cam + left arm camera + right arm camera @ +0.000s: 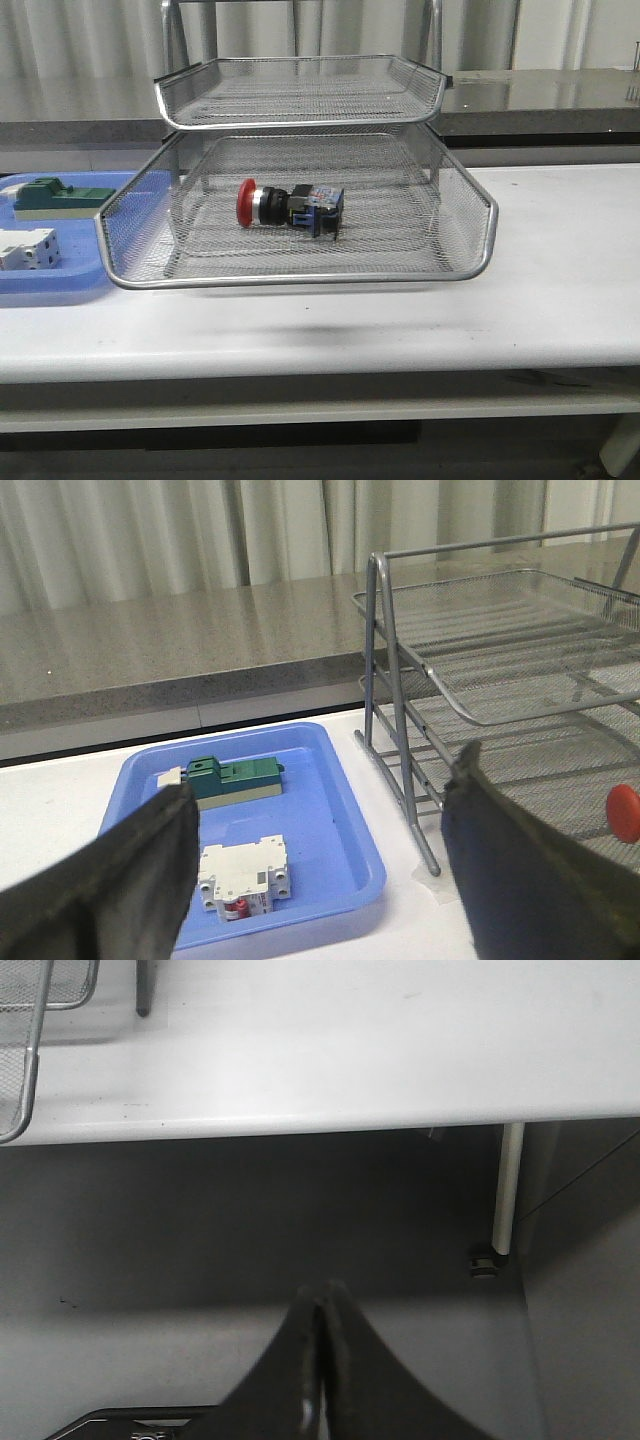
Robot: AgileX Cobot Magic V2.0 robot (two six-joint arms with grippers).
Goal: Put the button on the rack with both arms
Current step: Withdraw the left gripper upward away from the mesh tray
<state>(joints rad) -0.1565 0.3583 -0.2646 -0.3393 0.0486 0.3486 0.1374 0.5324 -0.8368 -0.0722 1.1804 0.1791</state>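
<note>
The button [290, 207] lies on its side in the lower tier of the silver wire-mesh rack [300, 268], red cap to the left, bluish block to the right. Its red cap also shows in the left wrist view [624, 812] inside the rack [400, 680]. My left gripper [320, 810] is open and empty, above the table to the left of the rack. My right gripper [322, 1305] is shut and empty, above and in front of the table's edge. Neither arm shows in the front view.
A flat blue plastic tray [60, 285] left of the rack holds a green block [50, 197] and a white breaker block [28, 248]; they also show in the left wrist view [235, 780], [243, 877]. A table leg [508, 1190] stands at the right.
</note>
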